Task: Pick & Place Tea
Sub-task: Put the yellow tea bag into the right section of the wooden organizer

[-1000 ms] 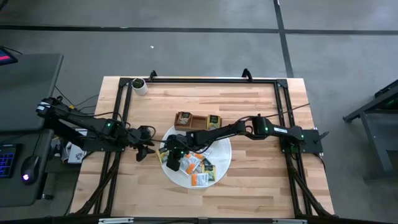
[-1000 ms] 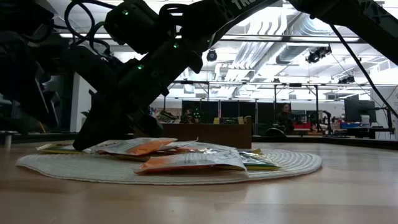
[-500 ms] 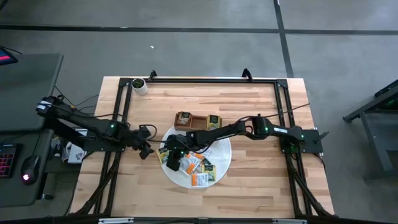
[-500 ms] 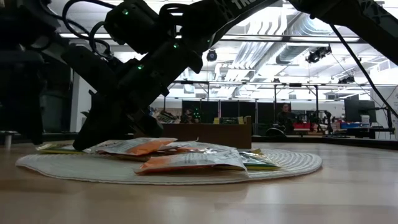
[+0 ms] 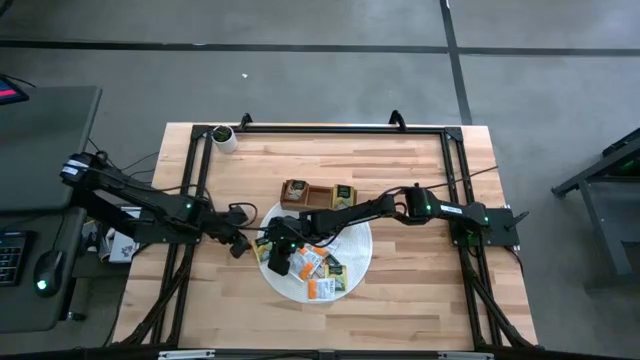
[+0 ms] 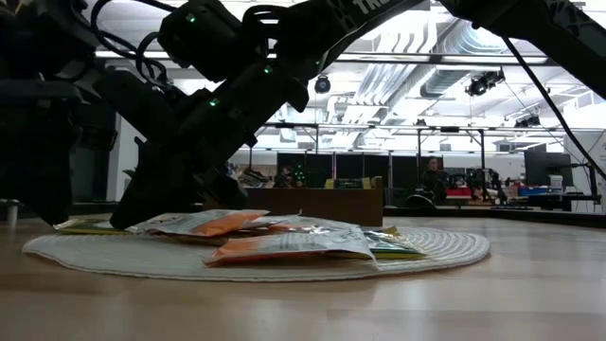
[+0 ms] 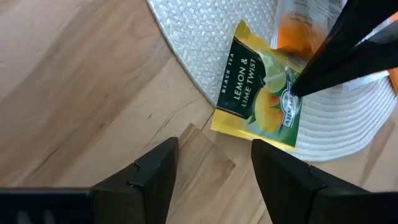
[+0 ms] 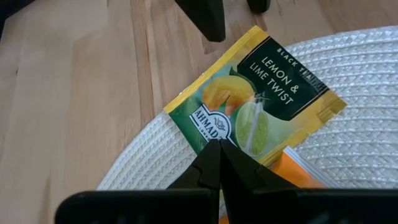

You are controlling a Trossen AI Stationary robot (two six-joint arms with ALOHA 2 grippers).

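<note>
A yellow and green tea packet marked lemon and lime lies on the left edge of the round white mat, one corner out over the wood. Several more packets are piled on the mat. My right gripper, shut, stands on that packet and reaches in from the table's right. My left gripper is open just left of the mat, low over the wood, its fingers pointing at the packet's overhanging corner without touching it. The low view shows the pile and both dark arms. My right gripper rests its shut fingertips on the printed face of the lemon and lime packet, near the logo end. The fingers come slanting down from the table's right. The packet lies flat, partly on the mat and partly on the wood.
The brown wooden tray stands just beyond the mat, with a packet in its right compartment. A white cup sits at the far left corner. Black frame rails run along the table's sides. Bare wood lies near and left of the mat.
My left gripper has moved lower and turned, staying just left of the mat. The right arm and the packets have kept still.
</note>
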